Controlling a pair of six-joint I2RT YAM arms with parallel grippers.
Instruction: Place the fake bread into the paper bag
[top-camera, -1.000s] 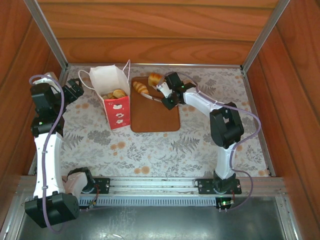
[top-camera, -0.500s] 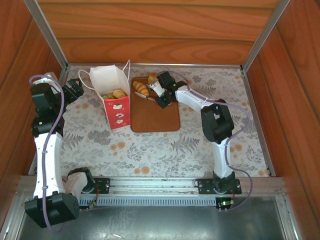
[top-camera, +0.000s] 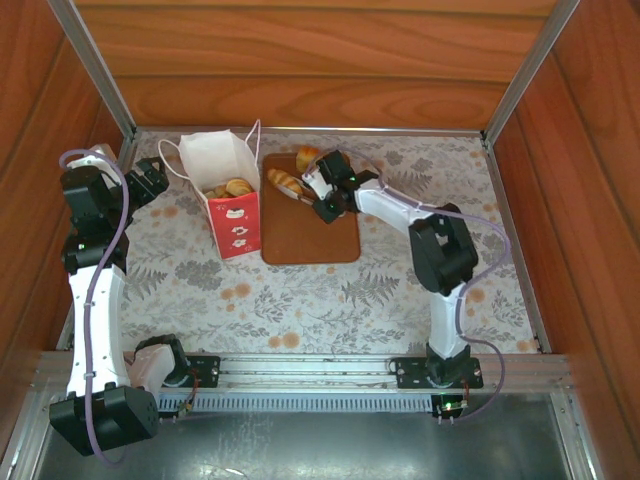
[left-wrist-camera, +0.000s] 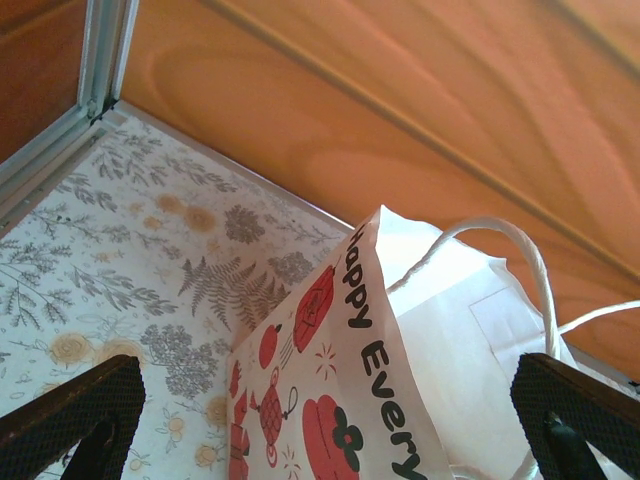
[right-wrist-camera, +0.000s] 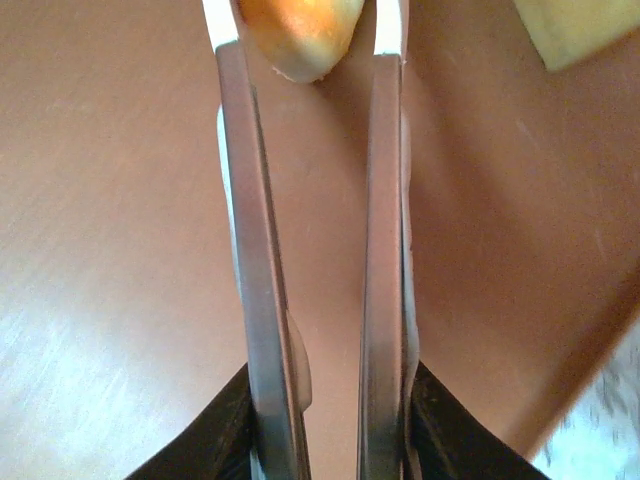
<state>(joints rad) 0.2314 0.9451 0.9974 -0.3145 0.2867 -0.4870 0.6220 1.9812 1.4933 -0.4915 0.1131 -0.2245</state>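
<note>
Fake bread: one golden-brown toy pastry (top-camera: 287, 183) lies on the flat brown rectangular board (top-camera: 312, 235), just right of the bag. A square-cornered piece (top-camera: 308, 157) sits at the board's far edge, and several pieces (top-camera: 232, 187) are already inside the bag.
Long axis: the pastry lies flat and slants from far-left to near-right, with its near end pointing at the tongs.
Thin metal tongs (right-wrist-camera: 238, 200): the white tips stand on either side of the pastry's end. I cannot tell whether they are pinching it yet.
Right gripper (top-camera: 325, 195): its fingers (right-wrist-camera: 232, 430) are clenched on the tongs' two arms. The tongs probably give reach into the narrow bag.
Left gripper (top-camera: 152, 180): its fingers (left-wrist-camera: 70, 410) are spread wide and hold nothing, with the bag's side just ahead. It looks parked there.
Paper bag (top-camera: 238, 225): the white-and-red bag stands upright on the floral worktop (top-camera: 300, 290), mouth up and beside the board, which keeps the carry short.
</note>
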